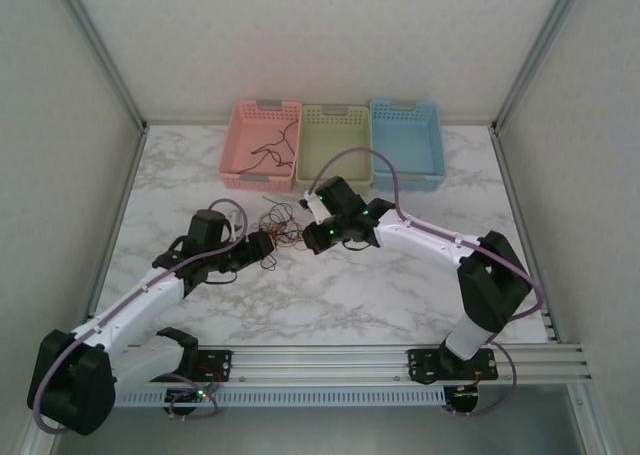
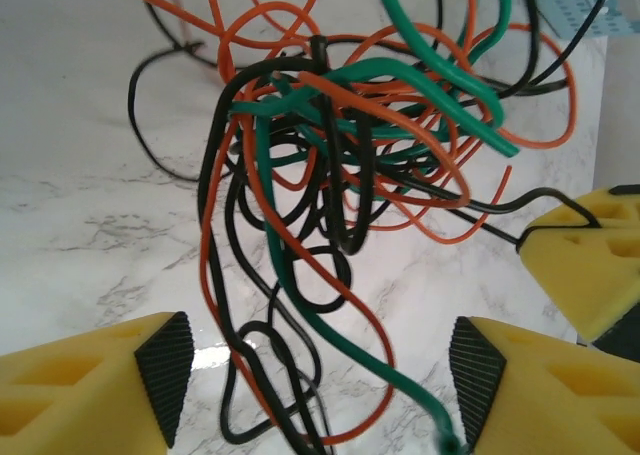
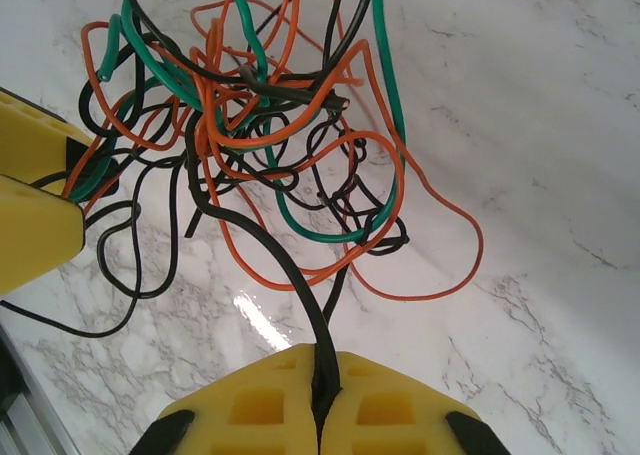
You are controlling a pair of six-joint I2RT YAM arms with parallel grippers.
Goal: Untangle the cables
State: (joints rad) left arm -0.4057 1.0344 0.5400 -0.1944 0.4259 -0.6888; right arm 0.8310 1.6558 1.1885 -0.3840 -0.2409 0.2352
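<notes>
Judging by the grip, one strand is being pulled free. The right pincer (image 3: 322,380) is clenching a black cable (image 3: 255,240) that is running up into the tangled cables (image 3: 260,115) lying mid-tabletop (image 1: 400,295). The left pincer (image 2: 315,365) is standing released, straddling the knot's 6 o'clock loops. Next it is needing to pin the bundle while the right draws away. The top view is adding a pink basket (image 1: 262,145) at 12 o'clock, with wires inside.

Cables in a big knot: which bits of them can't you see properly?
- Top view: the cable tangle is too small to tell strands apart.
- Left wrist view: a green cable runs off the bottom edge.
- Right wrist view: a black cable vanishes into the shut right gripper; its end is hidden.
</notes>
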